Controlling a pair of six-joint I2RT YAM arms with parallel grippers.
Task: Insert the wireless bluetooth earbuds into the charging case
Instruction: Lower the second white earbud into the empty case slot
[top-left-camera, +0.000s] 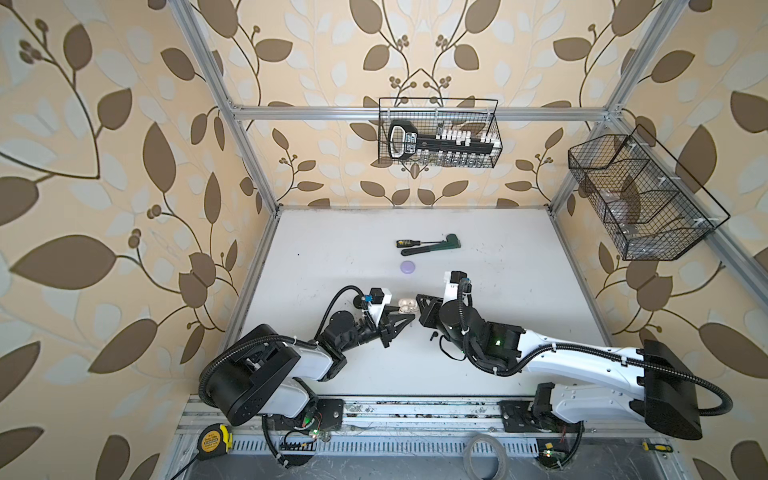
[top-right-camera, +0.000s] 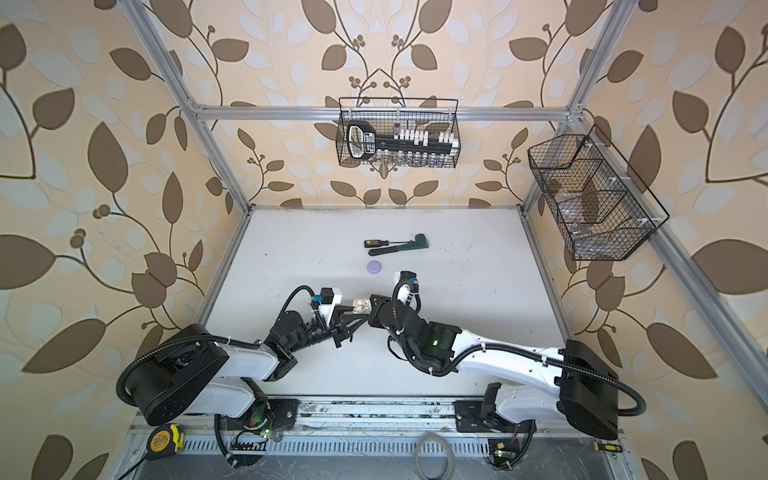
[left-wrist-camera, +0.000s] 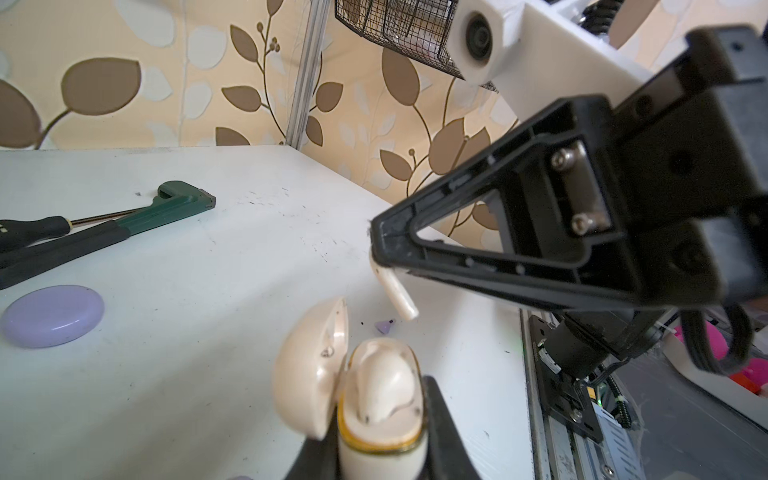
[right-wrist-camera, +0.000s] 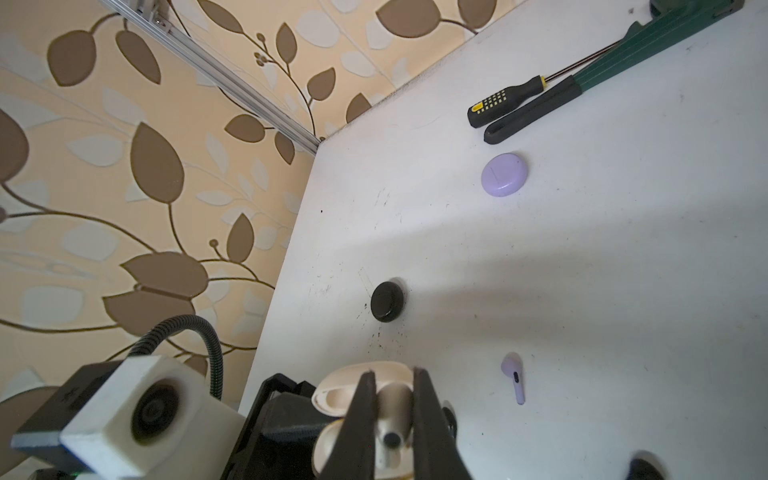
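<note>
The left wrist view shows the white earbud (left-wrist-camera: 399, 297) hanging stem-down near the open case (left-wrist-camera: 307, 365), apart from it, pinched in the right claw (left-wrist-camera: 380, 249). The right wrist view adds a lavender earbud (right-wrist-camera: 514, 376) lying on the table (right-wrist-camera: 582, 270). Both arms reach inward, low; the left claw (left-wrist-camera: 382, 457) clamps the case base. In both top views the white earbud is too small to make out.

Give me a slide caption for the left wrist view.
Left gripper clamps the open cream charging case; right gripper holds a cream earbud nearby.
</note>
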